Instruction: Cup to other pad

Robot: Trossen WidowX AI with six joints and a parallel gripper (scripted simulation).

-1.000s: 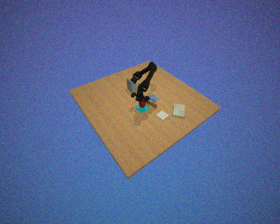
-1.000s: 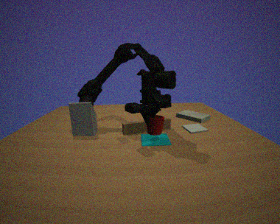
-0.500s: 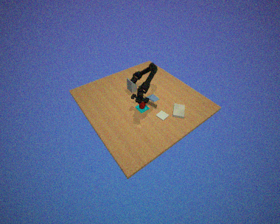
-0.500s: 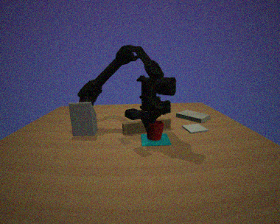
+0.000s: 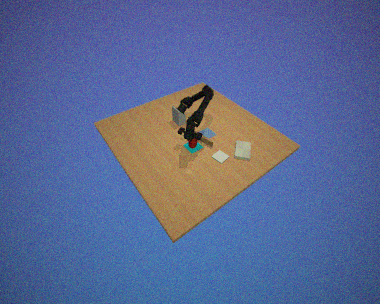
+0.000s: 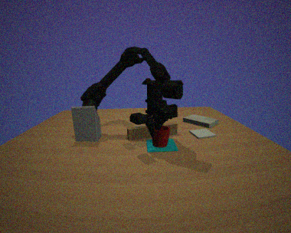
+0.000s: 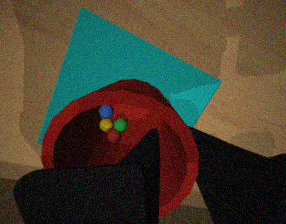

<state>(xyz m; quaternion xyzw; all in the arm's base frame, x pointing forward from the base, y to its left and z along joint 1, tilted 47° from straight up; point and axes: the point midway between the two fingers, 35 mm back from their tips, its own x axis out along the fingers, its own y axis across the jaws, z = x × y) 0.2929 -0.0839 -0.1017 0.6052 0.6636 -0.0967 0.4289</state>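
Observation:
The red cup (image 5: pixel 193 143) (image 6: pixel 164 136) (image 7: pixel 48 150) stands upright on the teal pad (image 5: pixel 199 147) (image 6: pixel 173 148) (image 7: pixel 95 55). Several marbles (image 7: pixel 113 124), blue, yellow, green and red, lie inside it. My gripper (image 6: pixel 156 134) (image 7: pixel 169 134) is slightly open across the cup's wall, one finger inside the cup and the other outside. In the wrist view a gap shows between the inner finger and the wall; contact at the outer finger is unclear. A thin white square (image 5: pixel 220 156) (image 6: pixel 202 133) and a flat blue square (image 5: pixel 209 132) also lie on the table.
A low wooden block (image 5: pixel 206 142) (image 6: pixel 135 133) lies just behind the cup. A tall grey block (image 5: pixel 178 116) (image 6: pixel 84 124) stands near the arm. A flat grey-white box (image 5: pixel 243 149) (image 6: pixel 199 120) lies beyond the white square.

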